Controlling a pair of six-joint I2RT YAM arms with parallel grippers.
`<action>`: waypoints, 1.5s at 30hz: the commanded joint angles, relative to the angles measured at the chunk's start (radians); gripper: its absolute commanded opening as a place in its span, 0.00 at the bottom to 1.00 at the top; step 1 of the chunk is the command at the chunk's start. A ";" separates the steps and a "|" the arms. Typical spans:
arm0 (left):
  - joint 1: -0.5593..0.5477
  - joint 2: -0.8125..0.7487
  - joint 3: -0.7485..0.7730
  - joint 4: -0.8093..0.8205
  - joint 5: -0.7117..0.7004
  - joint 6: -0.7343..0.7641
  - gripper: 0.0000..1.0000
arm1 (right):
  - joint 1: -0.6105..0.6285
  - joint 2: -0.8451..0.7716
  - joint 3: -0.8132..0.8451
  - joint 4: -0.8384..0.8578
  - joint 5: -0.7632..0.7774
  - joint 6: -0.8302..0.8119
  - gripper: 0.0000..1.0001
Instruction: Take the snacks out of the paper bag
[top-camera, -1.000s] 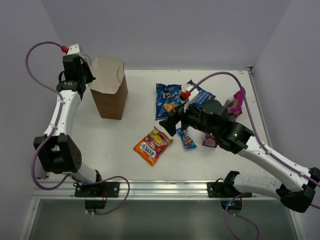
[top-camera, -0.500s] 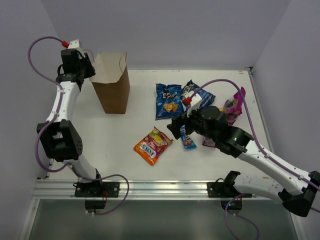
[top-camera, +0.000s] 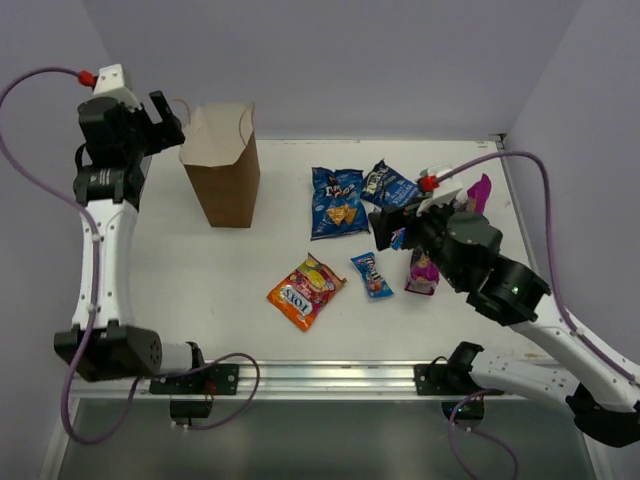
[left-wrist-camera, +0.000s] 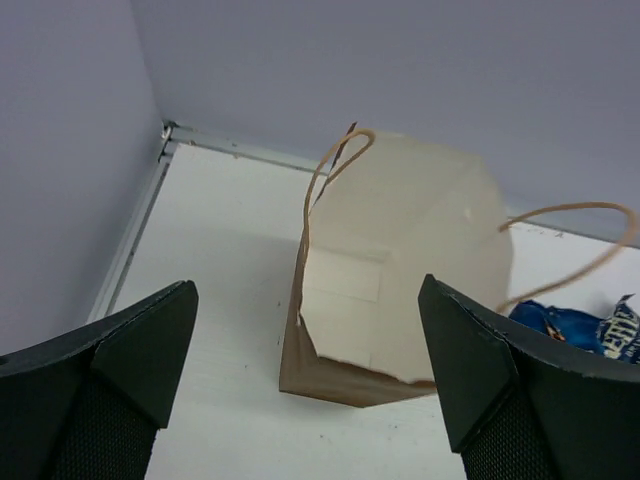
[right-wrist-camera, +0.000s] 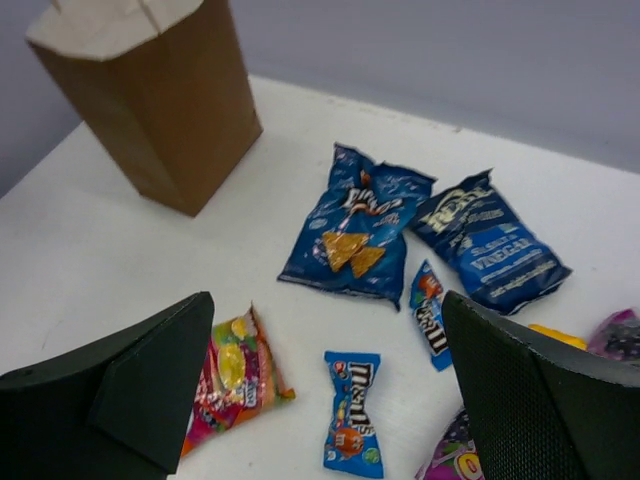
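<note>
The brown paper bag (top-camera: 222, 178) stands at the back left, its pale top and loop handles (left-wrist-camera: 330, 170) turned up toward the left wrist view; nothing inside it shows. My left gripper (top-camera: 164, 120) hangs open just left of the bag's top (left-wrist-camera: 400, 250), touching nothing. The snacks lie loose on the table: a blue chip bag (top-camera: 337, 203), a blue vinegar chip bag (right-wrist-camera: 485, 240), a small blue candy pack (top-camera: 371, 274), an orange-red bag (top-camera: 305, 291) and a purple bag (top-camera: 422, 270). My right gripper (top-camera: 392, 228) is open above them, holding nothing.
A magenta packet (top-camera: 480, 190) lies near the table's right rim. A second blue candy pack (right-wrist-camera: 430, 315) and a bit of yellow packet (right-wrist-camera: 555, 335) lie beside the vinegar chips. Walls close in at the back and on both sides.
My left gripper opened, let go of the bag's rim and drew back up and left; the bag settled upright. My right arm pulled back to the right, away from the orange-red bag.
</note>
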 joint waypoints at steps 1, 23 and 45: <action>0.006 -0.250 -0.064 0.003 -0.013 -0.006 1.00 | -0.005 -0.090 0.078 0.005 0.214 -0.027 0.99; -0.305 -0.809 -0.139 -0.168 -0.268 0.143 1.00 | -0.006 -0.617 0.018 0.029 0.437 -0.216 0.99; -0.328 -0.769 -0.277 -0.020 -0.329 0.129 1.00 | -0.005 -0.615 -0.007 0.078 0.400 -0.265 0.99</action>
